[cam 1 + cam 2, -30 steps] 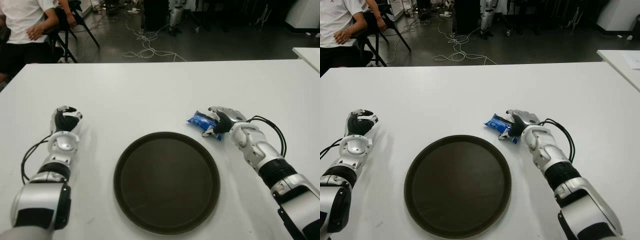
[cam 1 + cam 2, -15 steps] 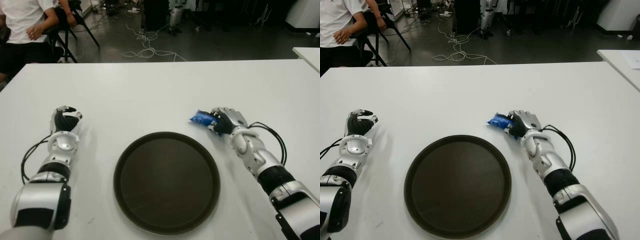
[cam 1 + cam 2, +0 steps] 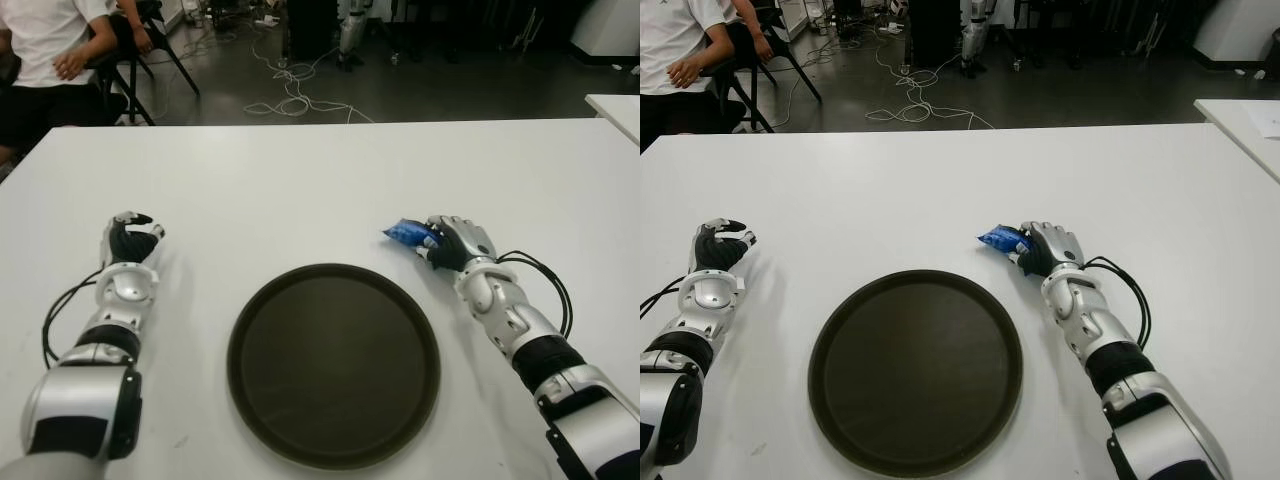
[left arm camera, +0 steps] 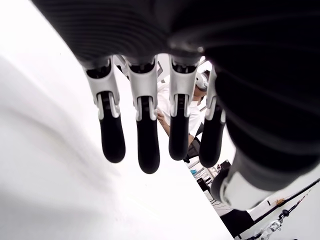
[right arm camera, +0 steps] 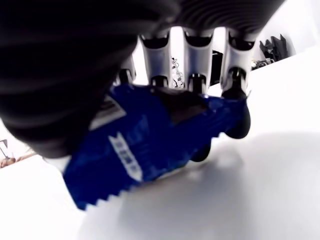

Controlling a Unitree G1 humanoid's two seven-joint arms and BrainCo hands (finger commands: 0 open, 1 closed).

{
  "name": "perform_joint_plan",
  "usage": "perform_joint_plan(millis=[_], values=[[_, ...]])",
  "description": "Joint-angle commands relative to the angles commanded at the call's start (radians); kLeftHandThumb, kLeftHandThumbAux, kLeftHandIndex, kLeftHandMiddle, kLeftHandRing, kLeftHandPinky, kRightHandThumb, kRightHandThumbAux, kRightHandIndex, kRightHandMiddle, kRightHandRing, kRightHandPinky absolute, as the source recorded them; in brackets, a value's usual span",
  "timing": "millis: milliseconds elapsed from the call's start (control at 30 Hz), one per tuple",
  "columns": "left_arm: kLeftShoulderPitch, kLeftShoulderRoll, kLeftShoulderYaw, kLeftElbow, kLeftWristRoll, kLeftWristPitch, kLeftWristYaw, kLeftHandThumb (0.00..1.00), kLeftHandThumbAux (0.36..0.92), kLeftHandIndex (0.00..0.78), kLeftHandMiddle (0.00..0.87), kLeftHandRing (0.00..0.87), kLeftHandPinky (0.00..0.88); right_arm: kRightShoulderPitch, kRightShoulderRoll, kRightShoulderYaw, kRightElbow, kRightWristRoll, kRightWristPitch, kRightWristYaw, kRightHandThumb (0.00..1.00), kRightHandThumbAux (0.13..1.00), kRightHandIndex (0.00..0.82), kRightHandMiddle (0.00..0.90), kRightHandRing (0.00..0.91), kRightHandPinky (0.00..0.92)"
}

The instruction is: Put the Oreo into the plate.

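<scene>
Right hand [image 3: 452, 243] closed around the blue Oreo pack [image 3: 405, 233]; its fingers [image 5: 191, 60] wrap over the wrapper (confirmed in the right wrist view), one end of the pack sticking out past the hand. Pack just above the white bench [image 3: 330, 185], not in the plate. Dark round plate [image 3: 334, 363] lies near, nearer the robot and to the left of this hand. Left hand [image 3: 130, 240] well off on the plate's far side, fingers [image 4: 141, 125] loosely extended, holding nothing.
</scene>
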Motion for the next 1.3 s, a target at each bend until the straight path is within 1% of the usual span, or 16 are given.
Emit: perform_joint_plan(millis=[133, 367, 433, 567, 767, 833, 1000, 1200, 1300], values=[[0.000, 0.000, 0.000, 0.000, -0.003, 0.001, -0.002, 0.678, 0.720, 0.399, 0.303, 0.345, 0.365, 0.000, 0.003, -0.006, 0.000, 0.011, -0.001, 0.002, 0.696, 0.722, 0.431, 0.728, 0.725, 0.716], [0.000, -0.002, 0.007, 0.000, -0.014, 0.000, -0.010, 0.676, 0.720, 0.399, 0.299, 0.338, 0.351, 0.000, 0.005, -0.009, -0.003, 0.021, 0.002, 0.003, 0.695, 0.722, 0.432, 0.739, 0.737, 0.726], [0.000, -0.003, 0.010, -0.001, -0.017, -0.002, -0.012, 0.677, 0.719, 0.399, 0.302, 0.346, 0.372, 0.000, 0.005, -0.011, -0.002, 0.022, -0.001, 0.004, 0.695, 0.722, 0.432, 0.741, 0.738, 0.728], [0.001, -0.004, 0.012, -0.001, -0.018, -0.003, -0.013, 0.673, 0.719, 0.399, 0.298, 0.343, 0.379, 0.000, 0.007, -0.018, 0.000, 0.031, -0.009, 0.006, 0.695, 0.722, 0.432, 0.745, 0.741, 0.731], [0.000, -0.004, 0.013, -0.001, -0.015, 0.001, -0.011, 0.672, 0.720, 0.399, 0.288, 0.328, 0.360, 0.002, 0.021, -0.041, 0.007, 0.059, -0.025, -0.018, 0.695, 0.722, 0.434, 0.760, 0.755, 0.749], [0.000, -0.004, 0.013, -0.001, -0.013, 0.001, -0.009, 0.672, 0.719, 0.399, 0.285, 0.324, 0.353, 0.001, 0.028, -0.051, 0.013, 0.071, -0.035, -0.034, 0.695, 0.722, 0.436, 0.769, 0.766, 0.763], [0.000, -0.006, 0.012, -0.001, -0.011, -0.005, -0.005, 0.676, 0.719, 0.399, 0.284, 0.325, 0.355, -0.001, 0.054, -0.101, 0.044, 0.124, -0.084, -0.080, 0.698, 0.722, 0.439, 0.787, 0.786, 0.783], [0.000, -0.007, 0.012, -0.001, -0.011, -0.008, -0.004, 0.679, 0.719, 0.399, 0.291, 0.334, 0.365, -0.008, 0.069, -0.139, 0.081, 0.166, -0.139, -0.103, 0.702, 0.721, 0.440, 0.802, 0.805, 0.800], [0.000, -0.008, 0.014, -0.001, -0.013, -0.011, -0.005, 0.678, 0.719, 0.399, 0.298, 0.343, 0.373, -0.011, 0.082, -0.175, 0.105, 0.206, -0.189, -0.111, 0.703, 0.720, 0.440, 0.811, 0.814, 0.807]])
